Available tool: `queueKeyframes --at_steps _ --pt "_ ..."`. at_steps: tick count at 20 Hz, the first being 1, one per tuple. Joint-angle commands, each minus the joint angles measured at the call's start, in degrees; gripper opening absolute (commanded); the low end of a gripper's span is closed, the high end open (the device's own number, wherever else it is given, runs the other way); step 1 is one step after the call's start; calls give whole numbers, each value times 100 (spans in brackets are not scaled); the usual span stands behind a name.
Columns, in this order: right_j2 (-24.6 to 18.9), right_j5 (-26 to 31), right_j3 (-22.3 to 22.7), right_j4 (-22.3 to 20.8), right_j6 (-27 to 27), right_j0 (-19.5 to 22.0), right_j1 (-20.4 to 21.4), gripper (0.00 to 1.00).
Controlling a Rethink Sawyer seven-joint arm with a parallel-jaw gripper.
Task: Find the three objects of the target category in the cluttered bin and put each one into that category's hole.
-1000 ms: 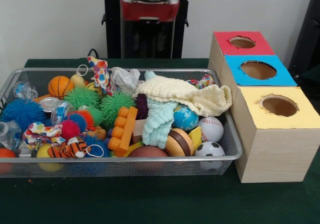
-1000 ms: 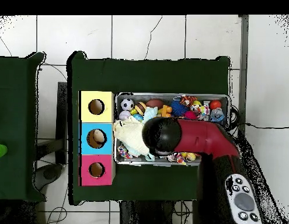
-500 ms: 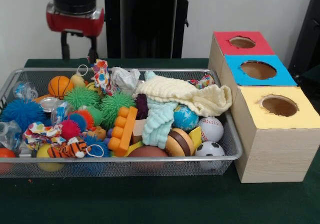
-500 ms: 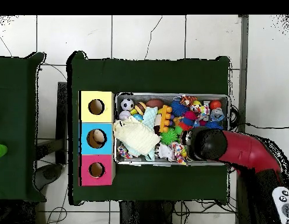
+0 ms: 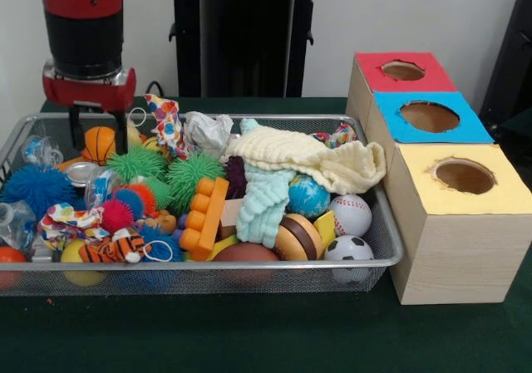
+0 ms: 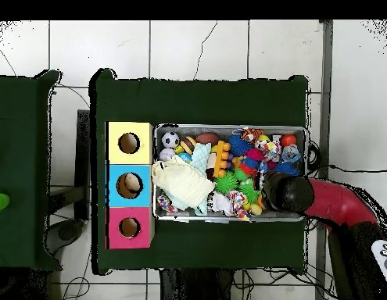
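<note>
Now the tool hangs with prongs spread wide, straddling the small basketball directly beneath.

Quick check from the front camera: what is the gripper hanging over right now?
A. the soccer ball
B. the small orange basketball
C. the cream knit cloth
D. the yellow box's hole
B: in the front view the gripper hangs with its fingers either side of the small orange basketball at the far corner of the wire bin.

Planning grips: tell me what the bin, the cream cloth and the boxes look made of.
Bin: fine wire mesh, metallic grey, see-through. Cream cloth: soft knit, ribbed and draping. Boxes: pale wood-grain sides, likely wood or laminate, with matte coloured tops.
</note>
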State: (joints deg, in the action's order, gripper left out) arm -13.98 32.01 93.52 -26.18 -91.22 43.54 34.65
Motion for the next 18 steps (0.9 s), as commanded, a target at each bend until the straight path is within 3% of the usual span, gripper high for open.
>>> queueKeyframes --at_steps 1,8,13,18 --pt "-966 26 -129 -368 1239 258 -574 100" --pt "-1185 -169 -109 -606 1221 442 -674 100" --pt "-818 -721 -570 -1712 1188 35 -413 100" --pt "-560 -493 -585 -2182 848 -212 -70 100"
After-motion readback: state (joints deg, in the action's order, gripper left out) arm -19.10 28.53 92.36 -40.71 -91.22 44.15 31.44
